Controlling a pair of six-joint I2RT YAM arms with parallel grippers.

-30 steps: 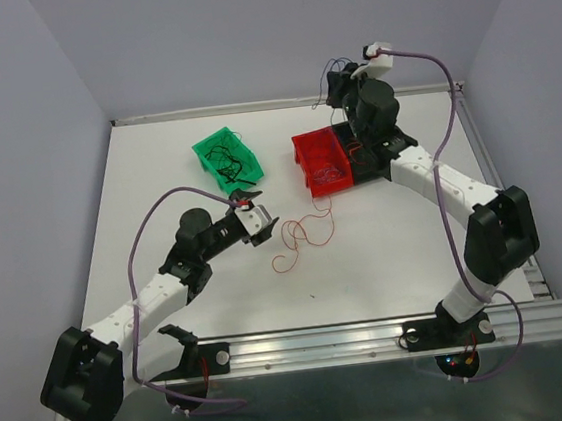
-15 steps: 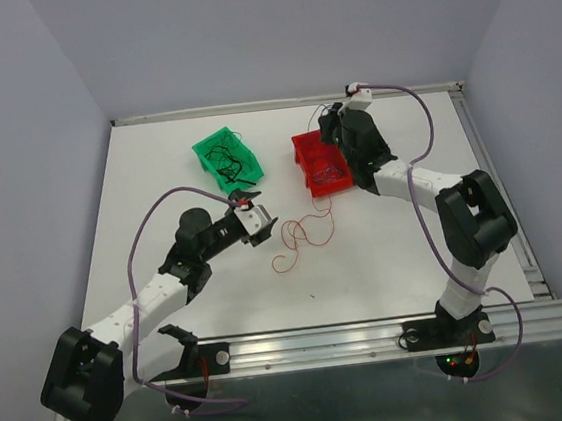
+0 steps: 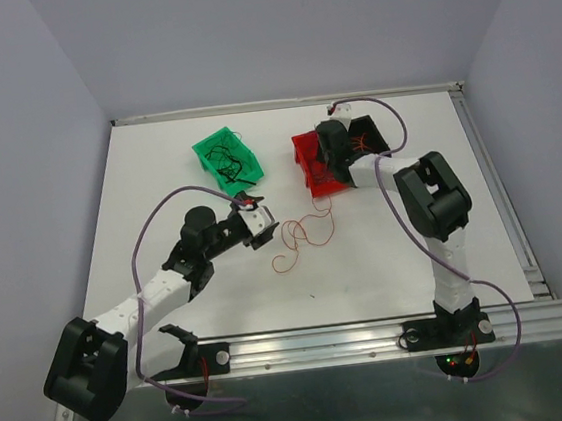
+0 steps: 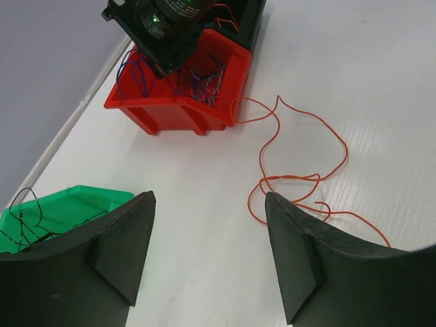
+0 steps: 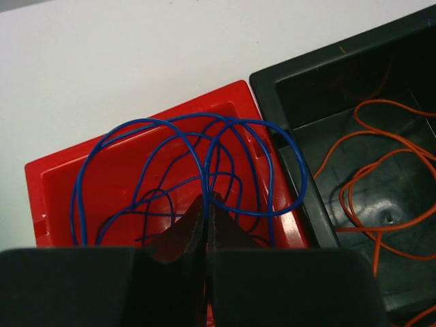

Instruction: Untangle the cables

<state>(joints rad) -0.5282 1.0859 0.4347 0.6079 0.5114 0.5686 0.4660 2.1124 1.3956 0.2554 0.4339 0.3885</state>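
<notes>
My right gripper [image 5: 208, 201] is shut on a bunch of thin blue cables [image 5: 205, 170] whose loops hang over the red bin [image 5: 61, 184]. In the top view it [image 3: 329, 157] is low over that red bin [image 3: 307, 152]. More blue-purple cables [image 4: 199, 83] lie in the red bin [image 4: 170, 109]. A loose orange cable [image 3: 304, 235] curls on the table in front of the red bin; it also shows in the left wrist view [image 4: 300, 178]. My left gripper [image 4: 208, 199] is open and empty, just left of the orange cable, and shows in the top view [image 3: 264, 222].
A black bin [image 5: 340, 88] holding orange cables [image 5: 381, 170] touches the red bin's right side. A green bin [image 3: 227, 156] with black cables stands at the back left, also in the left wrist view [image 4: 61, 211]. An aluminium rail [image 3: 374, 333] runs along the near edge.
My right arm has folded in and swung down from above the bins' far side to low over the red bin, carrying the blue cables. My left gripper has barely moved.
</notes>
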